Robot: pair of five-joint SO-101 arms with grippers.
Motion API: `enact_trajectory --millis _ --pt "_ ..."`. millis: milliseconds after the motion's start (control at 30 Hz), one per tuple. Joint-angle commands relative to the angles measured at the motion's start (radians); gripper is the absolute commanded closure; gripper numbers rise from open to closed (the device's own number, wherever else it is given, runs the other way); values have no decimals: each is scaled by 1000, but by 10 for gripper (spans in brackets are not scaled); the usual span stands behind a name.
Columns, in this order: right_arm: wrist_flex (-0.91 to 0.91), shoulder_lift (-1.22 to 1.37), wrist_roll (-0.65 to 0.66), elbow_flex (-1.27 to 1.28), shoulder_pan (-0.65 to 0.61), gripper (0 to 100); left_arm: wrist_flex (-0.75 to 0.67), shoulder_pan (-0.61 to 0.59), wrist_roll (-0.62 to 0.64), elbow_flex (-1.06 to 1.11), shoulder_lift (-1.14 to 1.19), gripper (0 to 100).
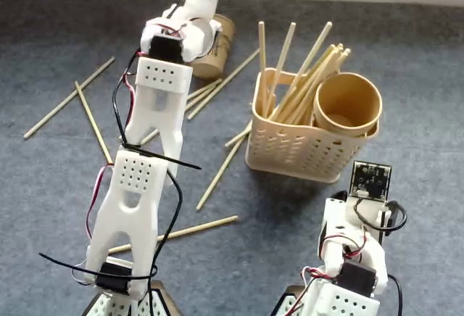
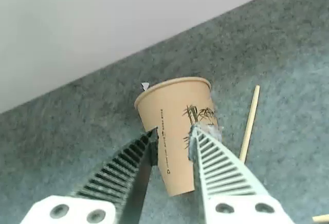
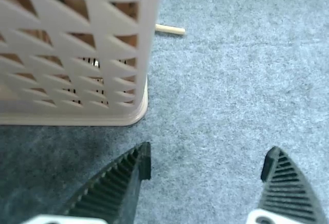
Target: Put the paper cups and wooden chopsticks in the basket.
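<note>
Left gripper (image 2: 172,137), jaws part-spread, sits directly over the paper cup (image 2: 177,116), which lies on its side on the table (image 2: 288,54) off the basket (image 1: 290,149), long axis in line with the jaws, mouth pointing away. Right gripper (image 3: 205,165) hangs spread wide beside the basket, well apart from that cup. Whether the fingertips touch the cup wall cannot be judged, and in the high view the arm covers much of the cup.

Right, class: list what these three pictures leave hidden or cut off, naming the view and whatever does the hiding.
- High view: the loose paper cup lies mostly behind the left arm's wrist.
- Left wrist view: the cup's base sits behind the left gripper.
- Right wrist view: the basket runs off the edge, and its lattice wall screens the contents.
- High view: the basket wall hides the standing chopsticks' lower ends.
</note>
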Motion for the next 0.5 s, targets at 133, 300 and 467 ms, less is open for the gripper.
enact_trajectory --millis 133,300,467 --pt "-28 -5 15 102 -8 663 -32 -59 5 19 180 864" --pt "-28 -5 15 102 -8 663 -26 -76 5 18 283 863" --pt "-28 -5 15 102 -8 663 133 -85 8 1 274 867"
